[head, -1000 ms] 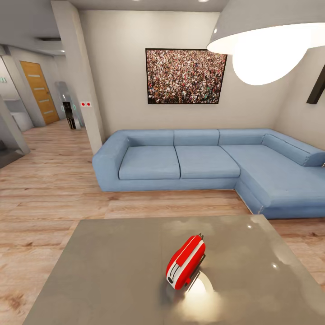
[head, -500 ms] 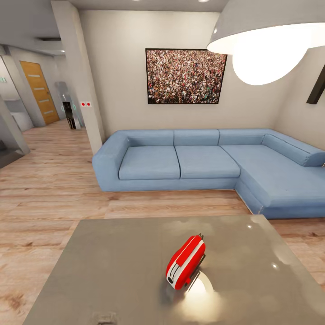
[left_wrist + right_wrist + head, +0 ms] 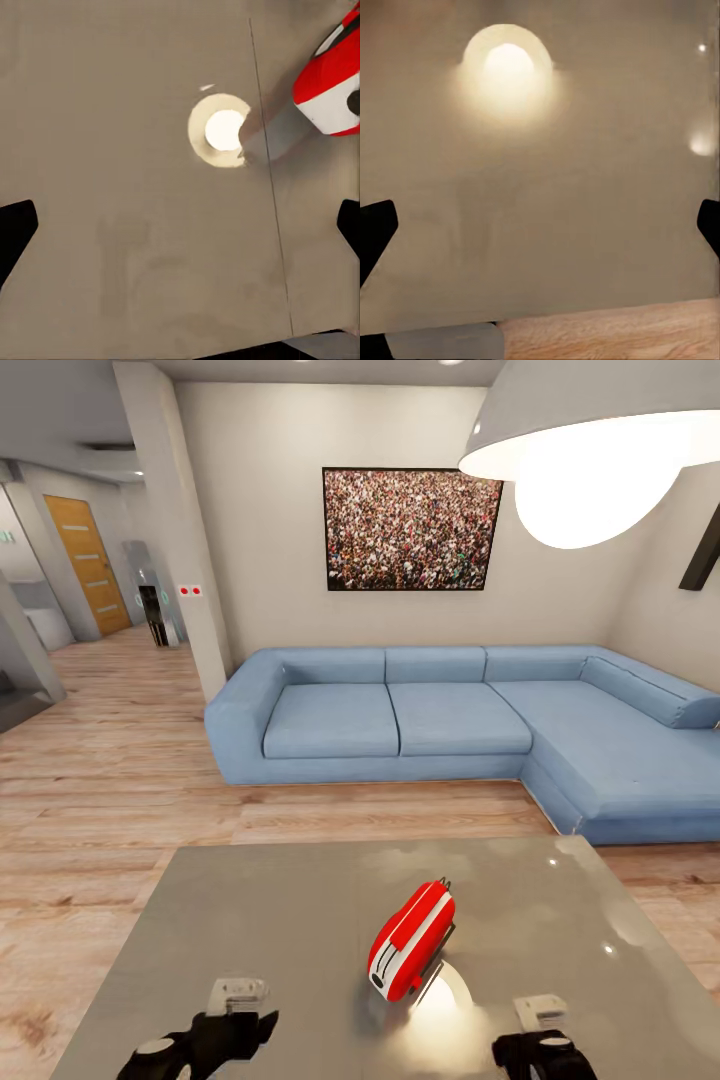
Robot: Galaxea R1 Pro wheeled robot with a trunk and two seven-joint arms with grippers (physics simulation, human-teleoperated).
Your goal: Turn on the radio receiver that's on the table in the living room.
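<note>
The red radio receiver (image 3: 412,942) with its white-grey band stands tilted on the glossy grey table (image 3: 260,920), right of the middle. In the left wrist view the radio receiver (image 3: 334,81) shows at one corner, beside a lamp reflection. My left gripper (image 3: 235,1015) hangs over the table's near left part, left of the radio and apart from it. The left gripper (image 3: 180,229) is open, its dark fingertips (image 3: 15,232) far apart with nothing between them. My right gripper (image 3: 540,1042) is over the near right part, and the right gripper (image 3: 540,229) is open above bare tabletop.
A blue L-shaped sofa (image 3: 400,720) stands beyond the table across a strip of wood floor (image 3: 120,800). A crowd photo (image 3: 410,530) hangs on the beige wall. A white pendant lamp (image 3: 600,450) hangs at upper right. A pillar (image 3: 180,530) and a hallway lie to the left.
Both grippers have risen into the bottom of the head view, the left one first. The radio and the camera have stayed put.
</note>
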